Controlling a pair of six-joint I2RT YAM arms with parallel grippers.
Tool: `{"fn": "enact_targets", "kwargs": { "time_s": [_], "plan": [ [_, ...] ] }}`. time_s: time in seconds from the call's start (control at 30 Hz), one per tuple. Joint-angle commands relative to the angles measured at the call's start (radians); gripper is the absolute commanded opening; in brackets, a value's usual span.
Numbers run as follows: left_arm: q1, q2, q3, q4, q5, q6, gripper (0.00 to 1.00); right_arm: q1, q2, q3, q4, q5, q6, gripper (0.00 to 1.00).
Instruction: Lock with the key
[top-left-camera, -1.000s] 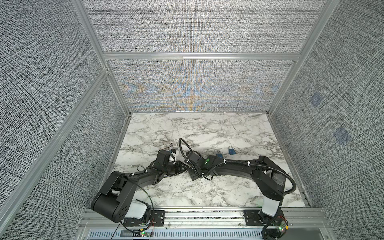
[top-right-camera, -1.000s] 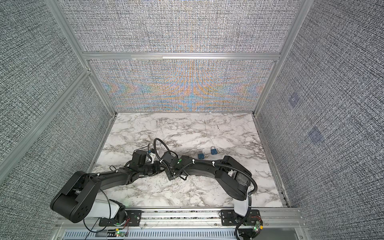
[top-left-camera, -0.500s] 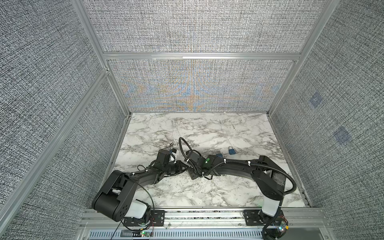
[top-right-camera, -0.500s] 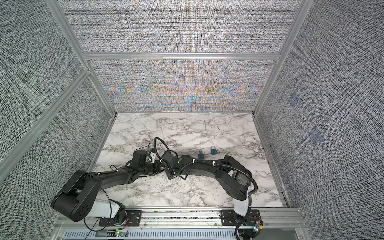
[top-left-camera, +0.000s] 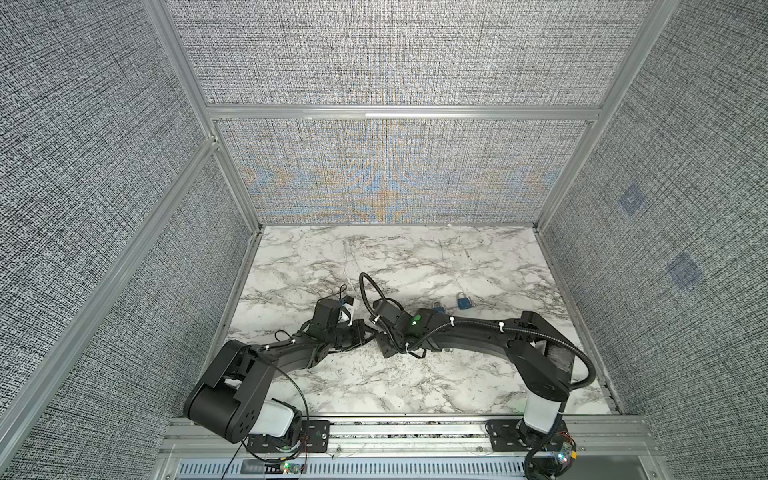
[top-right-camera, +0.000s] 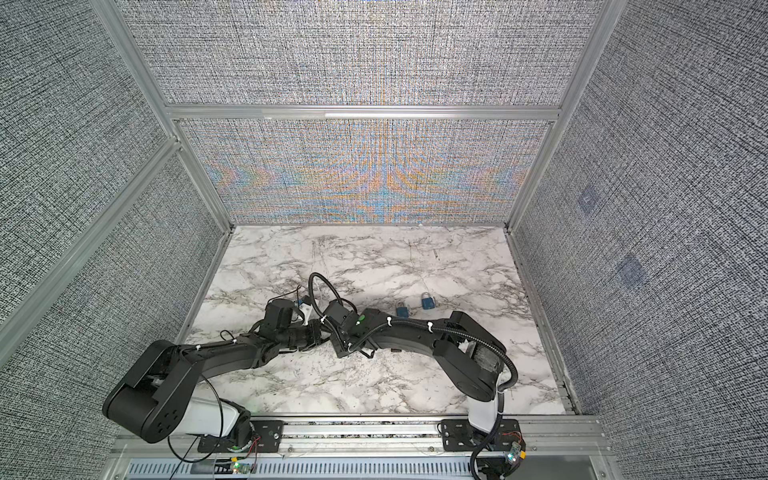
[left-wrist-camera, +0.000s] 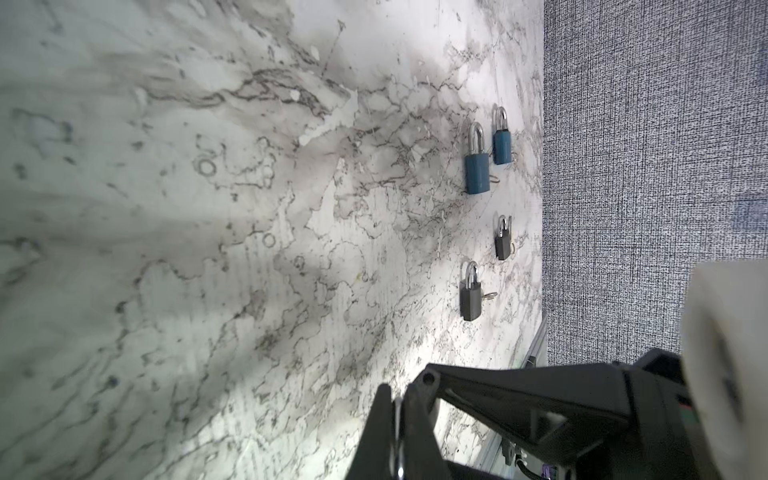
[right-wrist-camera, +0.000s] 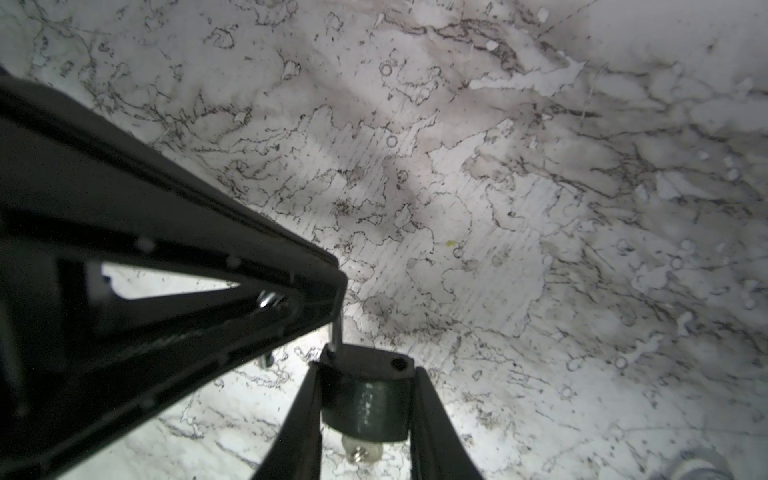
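- Hardly anything has shifted since a second ago; only the left claw has pinched together, now clamped on the silver shackle.
- Right claw grips the dark padlock by its sides.
- A stub of silver metal pokes from the body's underside; whether it's the key I can't tell.
- Both arms meet mid-table, nearer the front rail; bare marble table lies open toward the back wall.
- Two blue padlocks lie just beyond the right arm's wrist, well clear of the side wall.
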Motion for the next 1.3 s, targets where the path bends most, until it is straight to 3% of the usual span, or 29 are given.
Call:
{"fn": "enact_targets", "kwargs": {
  "time_s": [0.0, 0.13, 0.4, 0.67, 1.03, 1.27],
  "plan": [
    [0.000, -0.011, -0.007, 0.015, -0.004, -0.010, 0.00, -0.011, -0.021, -0.004, 0.045, -0.016, 0.008, 0.30],
    [-0.002, -0.054, -0.007, 0.055, -0.006, -0.066, 0.00, -0.040, -0.098, -0.104, 0.170, -0.076, 0.027, 0.43],
    [-0.006, -0.183, 0.063, -0.016, -0.063, -0.106, 0.00, -0.094, -0.332, -0.315, 0.405, -0.144, -0.001, 0.44],
    [-0.011, -0.251, 0.138, -0.061, -0.088, -0.136, 0.00, -0.101, -0.414, -0.388, 0.552, -0.151, -0.056, 0.44],
    [-0.038, -0.262, 0.184, -0.070, -0.084, -0.163, 0.00, -0.137, -0.413, -0.372, 0.630, -0.127, -0.091, 0.35],
    [-0.042, -0.270, 0.195, -0.067, -0.090, -0.170, 0.00, -0.144, -0.397, -0.370, 0.649, -0.149, -0.095, 0.21]
  ]
}}
